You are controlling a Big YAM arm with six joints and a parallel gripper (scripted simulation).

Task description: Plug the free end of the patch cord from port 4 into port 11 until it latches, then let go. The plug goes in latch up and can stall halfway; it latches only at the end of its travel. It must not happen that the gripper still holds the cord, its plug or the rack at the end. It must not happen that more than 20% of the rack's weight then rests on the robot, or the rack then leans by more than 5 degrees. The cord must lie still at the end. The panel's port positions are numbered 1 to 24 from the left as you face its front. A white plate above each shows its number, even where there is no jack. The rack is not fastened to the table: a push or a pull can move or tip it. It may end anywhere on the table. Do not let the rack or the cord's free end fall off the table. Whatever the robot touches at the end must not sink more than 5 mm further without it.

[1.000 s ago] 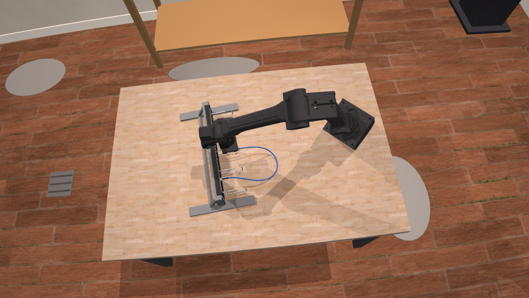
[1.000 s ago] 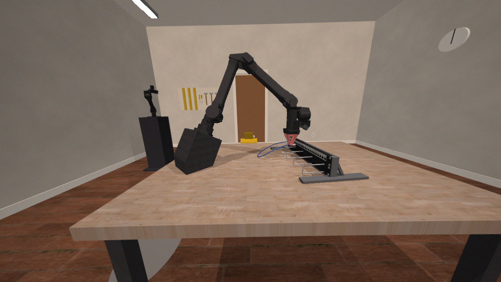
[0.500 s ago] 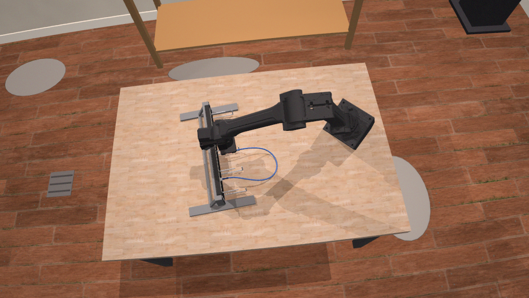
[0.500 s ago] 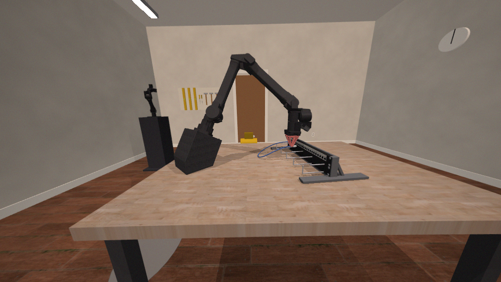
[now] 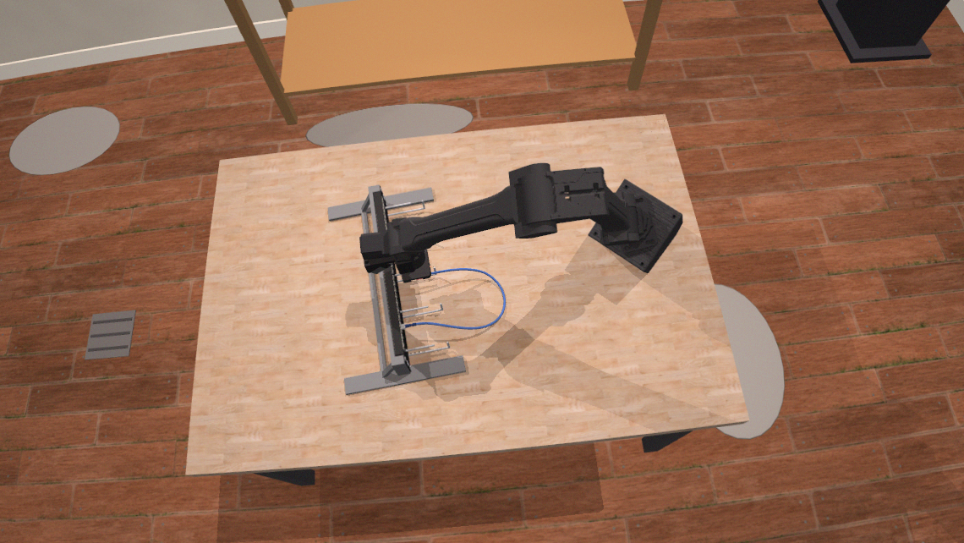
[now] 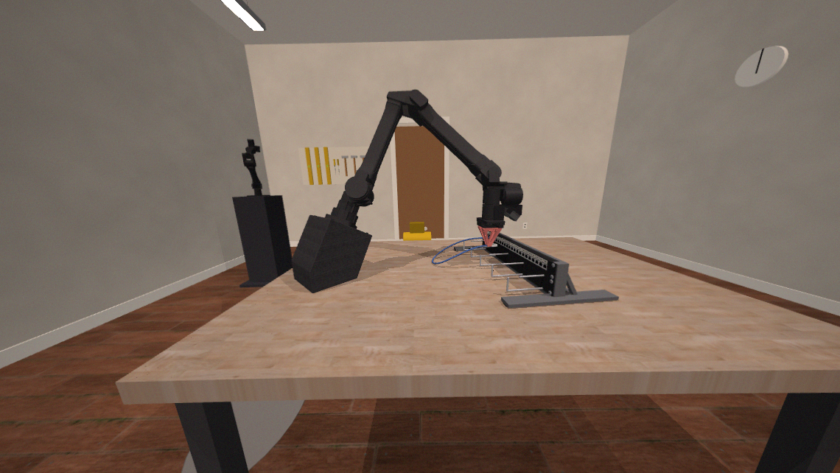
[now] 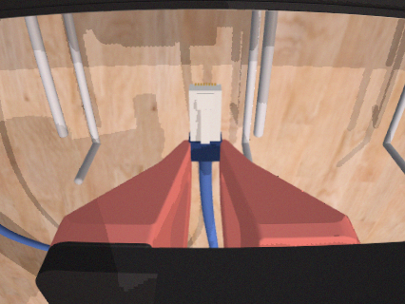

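The plug (image 7: 205,114) is sitting at the gripper's fingertips, its clear-white body sticking out past them, gold contacts showing at the nose. Nose is pointing to the top of the wrist view, between rods (image 5: 421,312) (image 6: 523,275) (image 7: 49,81), outside any jack. Gripper (image 5: 414,268) (image 6: 488,243) (image 7: 205,152) is clamping the navy boot (image 7: 205,152), one red finger pressing each side. Cord (image 5: 504,299) (image 6: 433,258) (image 7: 207,204) is running back between the fingers, bowing out in a wide loop in front of the rack (image 5: 377,202) (image 6: 561,278) and coming back to its panel. Plug is hanging close to the panel front; can't tell which port it's facing. Wrist (image 5: 380,249) (image 6: 492,202) is reaching the rack's top edge in the top view, with the gripper pointing down in the exterior view. Forearm (image 5: 472,214) (image 6: 458,138) is sloping down from a high elbow (image 5: 533,202) (image 6: 405,99); upper arm (image 6: 380,141) is leaning from the base (image 5: 670,219) (image 6: 331,258) towards the rack. Rack is standing upright on two flat feet (image 5: 364,386) (image 6: 558,298), both resting on the table (image 5: 283,303) (image 6: 411,328) (image 7: 295,157), well apart from the base.
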